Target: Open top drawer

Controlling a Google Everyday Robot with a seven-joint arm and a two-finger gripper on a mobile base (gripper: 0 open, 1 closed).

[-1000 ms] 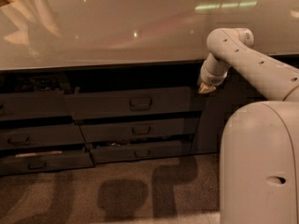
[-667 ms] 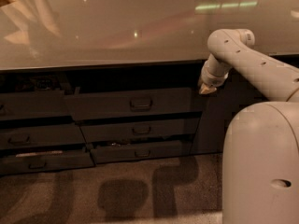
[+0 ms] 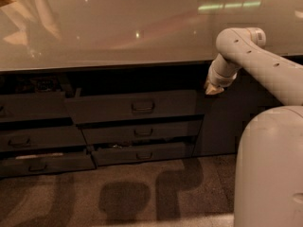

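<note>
Just beneath the glossy pale countertop (image 3: 118,32) edge, right of the drawers: cream-tipped robot gripper (image 3: 214,88), open or clenched impossible to tell. Leftward, slightly lower: wide dark grey top drawer (image 3: 104,109), lying horizontally, small dark loop handle (image 3: 143,107) at centre, apart from the gripper.

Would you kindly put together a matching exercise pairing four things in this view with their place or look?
Things:
1. gripper
2. top drawer
3. countertop
4. bottom drawer

Descriptions:
A. pale, glossy, reflecting lights
B. hanging just under the counter edge, right of the middle stack
C. lowest front of the middle stack
D. tallest dark front of the middle stack, directly under the counter

Pairs: 1-B, 2-D, 3-A, 4-C
</note>
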